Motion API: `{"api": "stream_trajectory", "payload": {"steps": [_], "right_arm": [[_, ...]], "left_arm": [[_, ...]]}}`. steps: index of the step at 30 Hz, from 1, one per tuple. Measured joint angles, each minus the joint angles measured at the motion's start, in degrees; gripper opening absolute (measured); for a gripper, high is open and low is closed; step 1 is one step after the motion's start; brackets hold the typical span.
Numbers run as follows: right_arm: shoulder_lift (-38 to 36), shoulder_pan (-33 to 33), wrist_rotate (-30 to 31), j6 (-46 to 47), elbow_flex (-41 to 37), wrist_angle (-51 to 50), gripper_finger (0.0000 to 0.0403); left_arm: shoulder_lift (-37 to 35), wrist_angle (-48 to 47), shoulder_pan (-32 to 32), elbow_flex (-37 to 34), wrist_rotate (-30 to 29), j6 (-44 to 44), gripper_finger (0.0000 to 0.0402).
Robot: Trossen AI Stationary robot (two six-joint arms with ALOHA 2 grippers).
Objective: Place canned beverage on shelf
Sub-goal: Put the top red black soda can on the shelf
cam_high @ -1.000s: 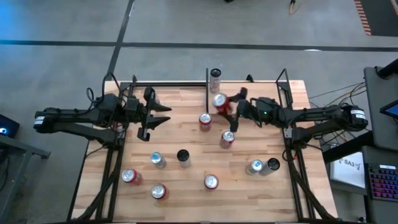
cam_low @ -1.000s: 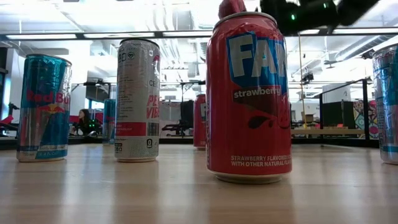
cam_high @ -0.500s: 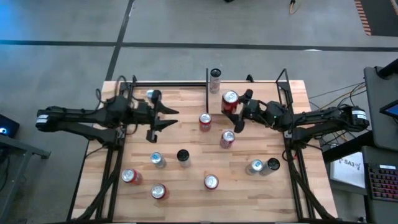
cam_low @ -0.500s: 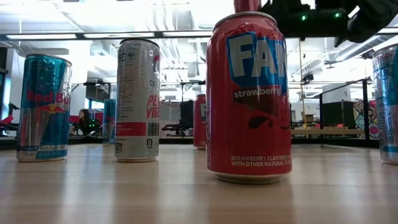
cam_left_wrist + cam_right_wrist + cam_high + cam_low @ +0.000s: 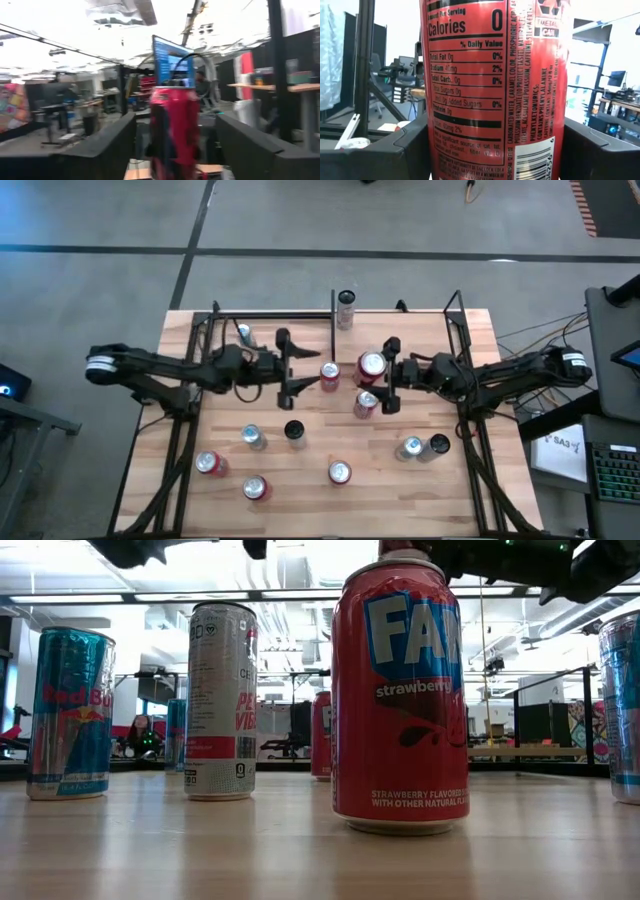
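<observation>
Right gripper (image 5: pixel 386 377) fingers clamp a red can (image 5: pixel 371 365) squarely between them; left gripper (image 5: pixel 300 367) is spread open, facing the same red can.

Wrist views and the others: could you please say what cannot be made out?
Right wrist view: the red zero-calorie can fills it, with its top and base cut off by the edges.
Left wrist view: the label of the red can is unreadable.
Low view: the Fanta strawberry can hides what stands behind it.
High view: can labels are too small to read.
</observation>
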Motion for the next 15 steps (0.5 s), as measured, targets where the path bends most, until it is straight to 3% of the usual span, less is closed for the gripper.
{"api": "stream_trajectory", "payload": {"steps": [6, 15], "right_arm": [[1.26, -0.04, 0.18, -0.39, 0.0, -0.01, 0.0295], [1.71, -0.02, 0.17, -0.39, 0.0, -0.02, 0.0295]], "left_arm": [[6.7, 1.03, 0.2, 5.18, -0.05, 0.87, 0.0332], [14.49, -0.35, 0.29, 11.81, 0.1, 0.22, 0.0345]]}}
